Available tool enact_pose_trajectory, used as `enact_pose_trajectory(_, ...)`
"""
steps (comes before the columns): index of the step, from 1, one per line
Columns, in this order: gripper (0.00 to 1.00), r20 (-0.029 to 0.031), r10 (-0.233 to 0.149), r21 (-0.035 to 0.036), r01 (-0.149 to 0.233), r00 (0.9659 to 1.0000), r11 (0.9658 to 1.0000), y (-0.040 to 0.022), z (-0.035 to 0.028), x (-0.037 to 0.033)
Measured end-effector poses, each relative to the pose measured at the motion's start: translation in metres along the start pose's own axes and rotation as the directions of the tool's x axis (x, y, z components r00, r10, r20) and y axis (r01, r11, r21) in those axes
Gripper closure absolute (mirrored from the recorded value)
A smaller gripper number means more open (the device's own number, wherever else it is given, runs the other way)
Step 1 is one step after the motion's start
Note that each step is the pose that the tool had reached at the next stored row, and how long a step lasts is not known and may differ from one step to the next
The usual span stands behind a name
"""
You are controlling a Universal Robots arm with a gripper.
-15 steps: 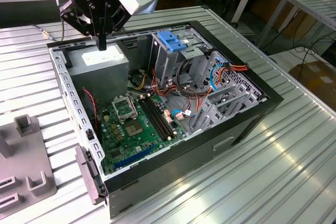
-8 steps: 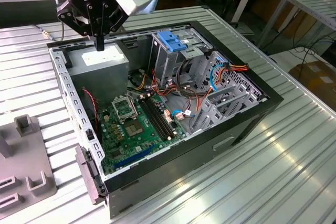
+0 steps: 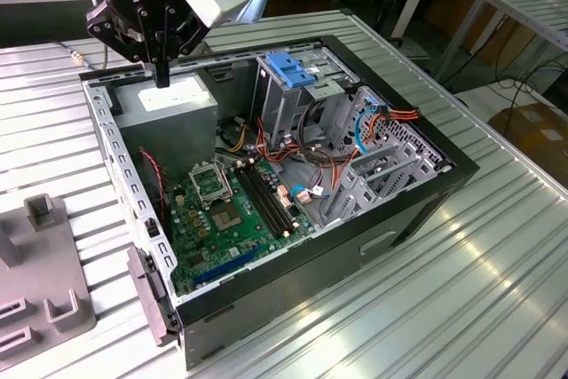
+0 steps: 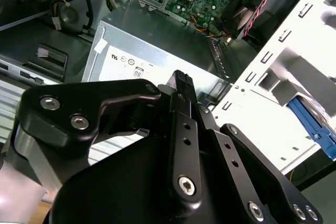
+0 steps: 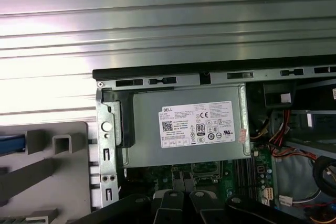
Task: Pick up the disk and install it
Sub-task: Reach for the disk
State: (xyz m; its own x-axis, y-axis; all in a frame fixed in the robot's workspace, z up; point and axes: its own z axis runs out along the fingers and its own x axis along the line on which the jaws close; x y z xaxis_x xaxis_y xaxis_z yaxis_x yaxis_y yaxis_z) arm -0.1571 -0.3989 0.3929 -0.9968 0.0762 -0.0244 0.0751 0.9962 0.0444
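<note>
I log: ribbed table (image 5: 168,24); black case rim (image 5: 210,70); power supply (image 5: 184,156), pale label (image 5: 202,123); green board (image 5: 210,174); red wires (image 5: 282,127); grey fixture (image 5: 47,182), blue strip (image 5: 10,144) on it; gripper (image 5: 186,203) links nearest my camera

A workshop: open computer case (image 3: 390,219) on ribbed metal bench (image 3: 497,290).

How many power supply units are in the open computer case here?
1. The power supply, grey with a pale label, sits in a corner of the case at the exterior view's left, under the claw.
</note>
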Motion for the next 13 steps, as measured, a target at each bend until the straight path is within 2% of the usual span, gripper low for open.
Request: enact_pose_trajectory(13, 0.9, 0.0001, 0.0, -0.0001, 0.0, 1.0, 1.0, -0.0009, -0.0002, 0.0122)
